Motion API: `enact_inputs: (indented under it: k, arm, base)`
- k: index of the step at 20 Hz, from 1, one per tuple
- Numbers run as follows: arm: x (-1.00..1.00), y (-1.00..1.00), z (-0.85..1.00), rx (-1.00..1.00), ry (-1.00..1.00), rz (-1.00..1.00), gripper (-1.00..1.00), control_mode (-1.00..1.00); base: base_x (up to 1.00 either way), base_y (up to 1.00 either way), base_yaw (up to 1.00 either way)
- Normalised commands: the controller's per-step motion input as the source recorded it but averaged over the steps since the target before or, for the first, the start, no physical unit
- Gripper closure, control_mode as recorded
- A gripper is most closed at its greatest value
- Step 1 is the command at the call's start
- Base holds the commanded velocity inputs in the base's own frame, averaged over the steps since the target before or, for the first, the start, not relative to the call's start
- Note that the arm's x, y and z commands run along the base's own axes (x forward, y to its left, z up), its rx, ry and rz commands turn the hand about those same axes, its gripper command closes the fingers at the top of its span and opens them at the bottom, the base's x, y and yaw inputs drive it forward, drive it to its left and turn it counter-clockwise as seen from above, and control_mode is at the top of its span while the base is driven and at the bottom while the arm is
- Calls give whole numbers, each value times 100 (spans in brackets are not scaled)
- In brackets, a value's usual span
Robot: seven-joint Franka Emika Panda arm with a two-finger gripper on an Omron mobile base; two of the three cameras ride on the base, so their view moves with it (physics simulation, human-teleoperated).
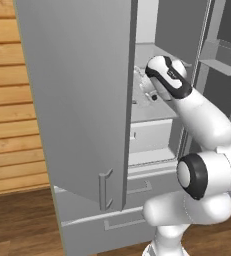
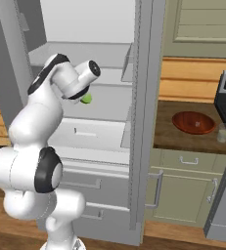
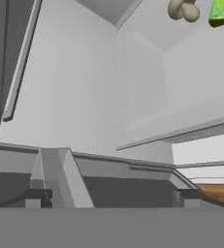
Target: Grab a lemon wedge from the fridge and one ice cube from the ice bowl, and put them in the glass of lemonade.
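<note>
Arm is reaching into the open fridge (image 2: 144, 122), gripper (image 3: 111, 201) wide open, holding nothing. Lemon wedge (image 2: 86, 99) is sitting on the middle shelf just beside the hand, off-centre in hand view. Should re-aim until wedge is centring between the fingers before closing.

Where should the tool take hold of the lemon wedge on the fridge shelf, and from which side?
Probably across the two flat cut faces of the lemon wedge, coming from the open front of the fridge. It lies on a shelf with another shelf above, so there is little room overhead.

Counter (image 2: 175, 132) — ice bowl (image 2: 193, 122), glass of lemonade (image 2: 223, 133).
</note>
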Motion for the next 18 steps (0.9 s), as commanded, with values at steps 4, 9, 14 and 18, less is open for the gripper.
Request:
enact_inputs:
  k: [4, 9, 14, 18]
  arm:
    - [13, 69, -5, 5, 6, 6, -100, -100]
    - [-15, 88, 0, 5, 0, 12, -100, -100]
    - [-38, 84, 0, 8, 1, 17, -100, -100]
    - [-63, 89, 0, 8, 6, 17, -100, -100]
  base:
    - [0, 0, 0]
    - [0, 0, 0]
    - [0, 0, 0]
    - [0, 0, 0]
